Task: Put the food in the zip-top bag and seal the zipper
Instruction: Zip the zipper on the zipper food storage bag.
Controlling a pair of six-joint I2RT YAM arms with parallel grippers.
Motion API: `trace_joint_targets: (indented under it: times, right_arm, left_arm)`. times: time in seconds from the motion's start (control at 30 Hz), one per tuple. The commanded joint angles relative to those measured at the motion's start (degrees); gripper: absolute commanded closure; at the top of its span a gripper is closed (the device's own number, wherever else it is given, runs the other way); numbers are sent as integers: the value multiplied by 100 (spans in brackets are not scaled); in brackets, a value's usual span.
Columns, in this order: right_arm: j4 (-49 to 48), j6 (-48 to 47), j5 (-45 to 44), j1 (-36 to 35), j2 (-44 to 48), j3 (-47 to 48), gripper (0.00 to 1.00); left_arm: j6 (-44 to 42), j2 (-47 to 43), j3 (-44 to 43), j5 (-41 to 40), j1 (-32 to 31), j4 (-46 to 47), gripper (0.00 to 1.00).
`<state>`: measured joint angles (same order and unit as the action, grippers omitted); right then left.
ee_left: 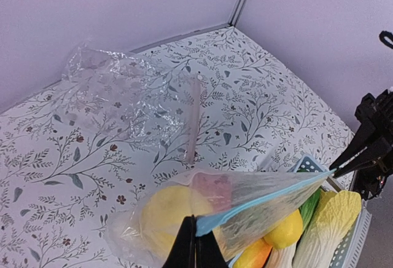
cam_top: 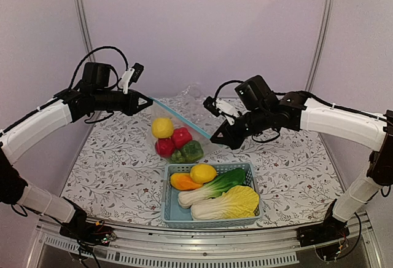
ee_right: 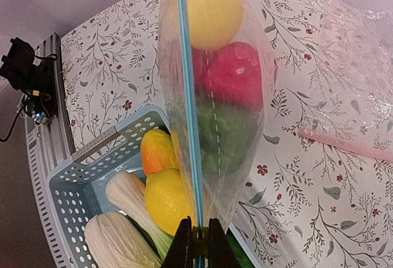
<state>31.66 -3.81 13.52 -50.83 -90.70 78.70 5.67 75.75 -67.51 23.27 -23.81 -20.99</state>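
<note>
Inside zip-top bag [cam_top: 175,123], four foods [cam_top: 181,137], inside basket [cam_top: 167,197], four more [cam_top: 202,173]

Clear zip-top bag [ee_left: 258,203] w/ teal-blue zipper [cam_top: 182,119], yellow lemon [cam_top: 162,128], red fruit [cam_top: 181,137], green veg [cam_top: 191,151], lt-blue basket [cam_top: 167,206], white table [cam_top: 110,169] w/ leaf print

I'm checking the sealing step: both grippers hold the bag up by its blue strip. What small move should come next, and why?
Probably open the right gripper, then the left, to let go of the bag. Each gripper grips one end of the taut strip, and the zip-top bag hangs below with food inside. Whether it is already sealed cannot be told.
</note>
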Motion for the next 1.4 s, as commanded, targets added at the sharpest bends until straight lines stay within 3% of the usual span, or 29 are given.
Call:
trace_joint_targets:
  times: [0.0, 0.67, 0.73, 0.83, 0.97, 1.2, 1.23, 1.37]
  right_arm:
    - [390, 90, -130, 51, 208, -177, 99]
    - [303, 164, -180, 47, 289, -287, 98]
    - [199, 207, -74, 54, 332, -289, 89]
    - [-13, 347, -11, 49, 486, -311, 62]
    - [-217, 612, 37, 52, 720, -325, 46]
    - [-351, 836, -440, 54, 1117, -456, 30]
    - [-345, 858, -523, 55, 1132, -479, 30]
    - [-357, 958, -760, 99, 1133, -534, 29]
  left_arm:
    - [35, -183, 26, -367, 235, 405, 100]
    - [37, -171, 35, -231, 243, 445, 100]
    - [15, -169, 42, 18, 248, 496, 100]
    - [9, -161, 71, 388, 246, 604, 100]
    - [6, -95, 24, 581, 240, 581, 100]
    - [60, -51, -21, 372, 242, 502, 99]
    - [62, -47, -13, 345, 243, 500, 97]
    - [81, -44, -8, 321, 248, 500, 71]
